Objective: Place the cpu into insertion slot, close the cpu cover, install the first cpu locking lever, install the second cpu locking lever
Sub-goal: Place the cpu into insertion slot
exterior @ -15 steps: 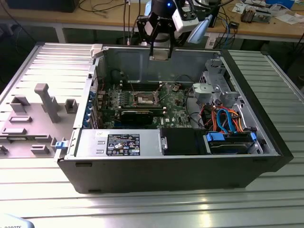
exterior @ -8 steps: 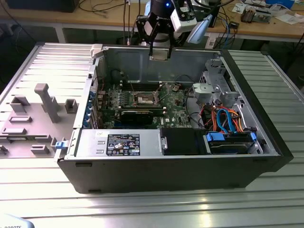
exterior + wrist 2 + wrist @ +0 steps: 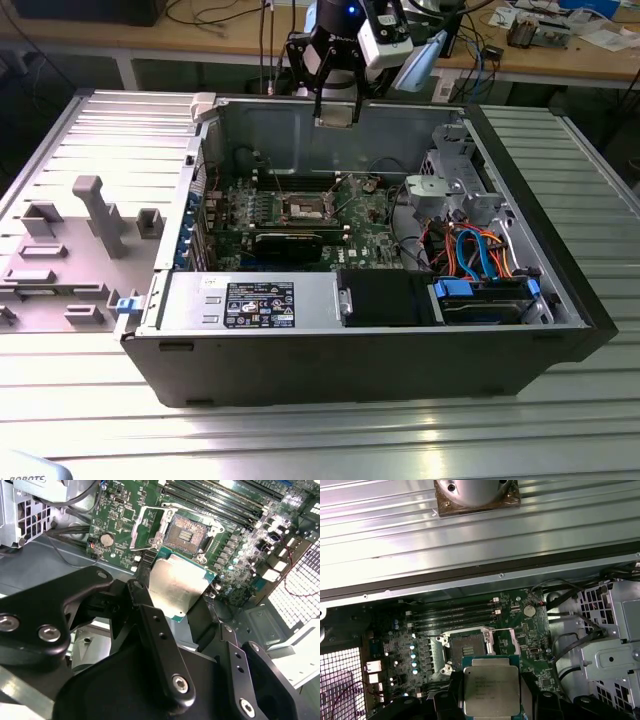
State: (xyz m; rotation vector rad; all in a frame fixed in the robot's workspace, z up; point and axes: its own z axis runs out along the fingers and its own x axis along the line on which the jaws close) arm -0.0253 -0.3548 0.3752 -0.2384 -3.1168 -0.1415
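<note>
While jaws clamp one cpu (image 3: 491, 691) at its edges, one insertion slot (image 3: 465, 649) sits uncovered.

arm: single arm, wrist (image 3: 338, 45) high at the back of the exterior view, tool end pointing straight down
pincer (image 3: 335, 108): hangs in the air under the wrist, touching nothing below it
fingers (image 3: 155, 635): black, two jointed links, clamped on opposite edges of the cpu (image 3: 491, 690)
grip: cpu held flat between the fingertips, seen in both wrist views
</note>
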